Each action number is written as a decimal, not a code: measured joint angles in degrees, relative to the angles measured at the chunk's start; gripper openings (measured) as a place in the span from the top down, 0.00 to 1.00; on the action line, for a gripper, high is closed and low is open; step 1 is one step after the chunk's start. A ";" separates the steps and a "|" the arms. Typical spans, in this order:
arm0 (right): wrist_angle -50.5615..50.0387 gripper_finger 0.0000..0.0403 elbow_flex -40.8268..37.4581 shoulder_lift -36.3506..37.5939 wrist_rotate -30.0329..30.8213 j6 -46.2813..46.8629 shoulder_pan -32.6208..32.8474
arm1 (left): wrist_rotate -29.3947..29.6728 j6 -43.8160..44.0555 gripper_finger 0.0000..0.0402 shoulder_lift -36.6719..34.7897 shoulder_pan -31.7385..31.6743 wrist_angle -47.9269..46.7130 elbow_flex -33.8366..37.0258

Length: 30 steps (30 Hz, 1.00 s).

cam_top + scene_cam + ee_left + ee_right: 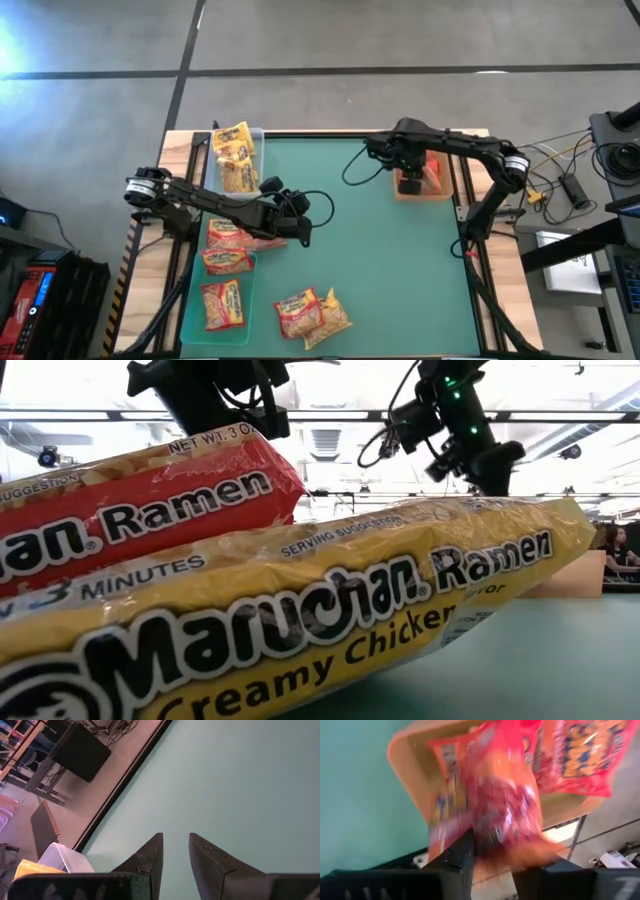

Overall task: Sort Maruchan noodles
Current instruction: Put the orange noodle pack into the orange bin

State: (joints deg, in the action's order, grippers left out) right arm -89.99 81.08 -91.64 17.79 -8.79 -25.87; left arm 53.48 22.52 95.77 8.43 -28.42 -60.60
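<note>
High view — tan tray (441, 192) holds red packets (432, 172); right claw (409, 180) above, part-open around one (505, 810).

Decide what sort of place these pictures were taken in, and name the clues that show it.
Probably a robotics lab or workshop: a concrete floor surrounds a wood-framed table with a green mat, loose cables and equipment lie beside it, and open ceiling rails run overhead.

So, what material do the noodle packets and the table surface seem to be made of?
The yellow noodle packet and the red noodle packet look like thin glossy plastic film: wrinkles, bright reflections and clear patches showing the noodles. The table surface looks like a smooth matte green mat, perhaps rubber or vinyl: even colour, almost no glare.
</note>
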 joint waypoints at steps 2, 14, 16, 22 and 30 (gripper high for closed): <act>-0.07 0.74 -1.70 0.16 0.02 -0.25 0.11 | 0.01 -0.43 0.81 0.00 -0.01 0.00 0.00; -0.04 0.67 -1.24 0.99 16.76 7.22 0.11 | -0.01 -0.72 0.81 0.04 -0.02 0.00 0.00; -0.13 0.68 0.27 1.44 19.86 8.98 0.11 | -0.01 -0.54 0.81 0.04 0.00 -0.01 0.00; 5.39 0.71 3.84 1.96 11.83 19.45 0.29 | -0.80 -1.36 0.81 0.04 -0.09 -2.96 -0.04; 29.94 0.72 -0.46 2.39 -9.07 16.43 7.12 | -13.28 6.90 0.81 -0.17 -0.35 -27.61 -2.03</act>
State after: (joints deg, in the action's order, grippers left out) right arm -60.05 80.62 -89.25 8.72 7.64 -18.75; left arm 40.20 29.43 95.59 8.08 -56.03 -62.63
